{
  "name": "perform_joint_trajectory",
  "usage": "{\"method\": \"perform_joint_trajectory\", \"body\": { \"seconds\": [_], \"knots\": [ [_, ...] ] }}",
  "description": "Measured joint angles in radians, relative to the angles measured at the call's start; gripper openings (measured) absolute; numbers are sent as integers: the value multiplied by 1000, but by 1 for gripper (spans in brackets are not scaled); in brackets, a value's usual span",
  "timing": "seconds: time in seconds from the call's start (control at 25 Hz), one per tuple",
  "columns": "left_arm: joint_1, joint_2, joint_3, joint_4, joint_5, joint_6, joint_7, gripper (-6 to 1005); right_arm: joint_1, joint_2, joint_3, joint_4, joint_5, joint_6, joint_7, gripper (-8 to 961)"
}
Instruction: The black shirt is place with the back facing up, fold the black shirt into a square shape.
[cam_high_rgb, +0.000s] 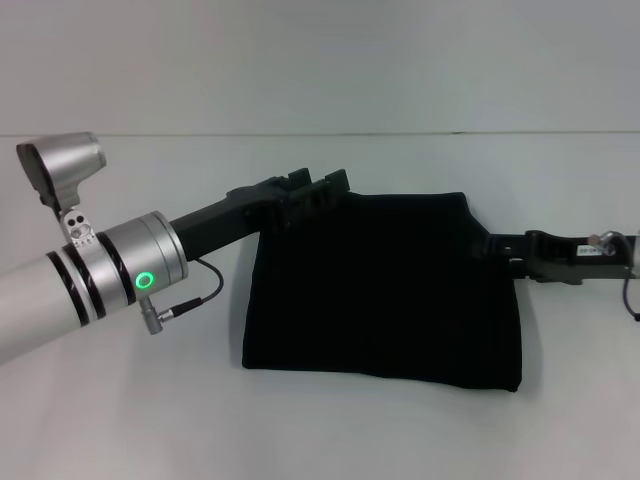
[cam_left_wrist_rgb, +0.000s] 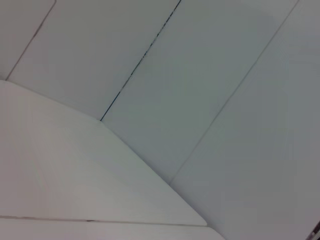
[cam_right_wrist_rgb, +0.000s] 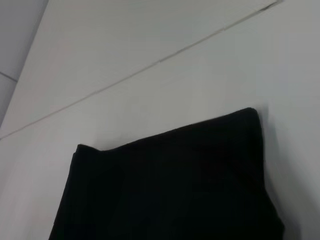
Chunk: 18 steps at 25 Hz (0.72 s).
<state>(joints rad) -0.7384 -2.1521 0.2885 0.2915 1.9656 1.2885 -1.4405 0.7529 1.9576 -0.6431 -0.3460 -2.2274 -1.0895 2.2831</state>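
Shirt: black shirt lies folded into a rough rectangle mid-table.
Feel: looks soft, light and floppy, so edges will likely sag.
Grip: I'd pinch corners or the folded edge.
Left pincer: at the far left corner, open.
Right pincer: at the right edge, can't tell if closed.

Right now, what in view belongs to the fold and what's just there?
In the job:
shirt
left gripper, at its far left corner
right gripper, at its right edge

Just there:
table
wall
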Motion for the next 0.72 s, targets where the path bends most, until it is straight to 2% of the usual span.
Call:
{"method": "perform_joint_trajectory", "body": {
  "seconds": [0.2,0.48,0.72],
  "knots": [
    [-1,-1,2,0,-3,-12,-8,719,15,22,12,-9,35,48,-20,885],
    [-4,-5,1,-5,-3,-43,-7,705,26,27,11,-6,184,88,-90,879],
    [-4,-6,1,-5,-4,-59,-6,692,30,26,11,-14,200,136,-99,879]
  ]
}}
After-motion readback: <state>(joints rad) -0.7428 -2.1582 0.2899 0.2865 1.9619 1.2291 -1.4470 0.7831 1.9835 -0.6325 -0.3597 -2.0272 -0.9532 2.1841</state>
